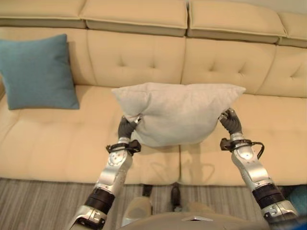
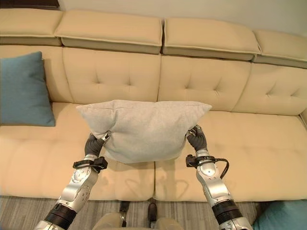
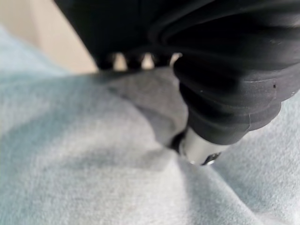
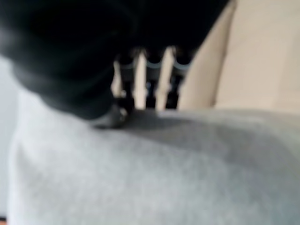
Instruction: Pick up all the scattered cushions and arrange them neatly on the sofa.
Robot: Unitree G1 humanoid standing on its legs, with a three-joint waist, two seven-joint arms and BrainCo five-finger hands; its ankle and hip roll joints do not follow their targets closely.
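Observation:
I hold a light grey cushion (image 1: 177, 112) in the air over the middle of the beige sofa's seat (image 1: 57, 143). My left hand (image 1: 127, 127) grips its left side and my right hand (image 1: 231, 122) its right side. In the left wrist view the thumb (image 3: 201, 150) digs into the grey cloth (image 3: 93, 164) while the fingers reach behind the fold. The right wrist view shows the fingers (image 4: 140, 79) curled over the cushion's edge (image 4: 164, 164). A teal cushion (image 1: 36, 72) leans upright against the backrest at the sofa's left end.
Another teal cushion (image 2: 283, 218) lies on the floor at the lower right, near my right arm. A grey striped carpet (image 1: 38, 201) runs along the sofa's front. The seat is bare right of the grey cushion (image 2: 249, 143).

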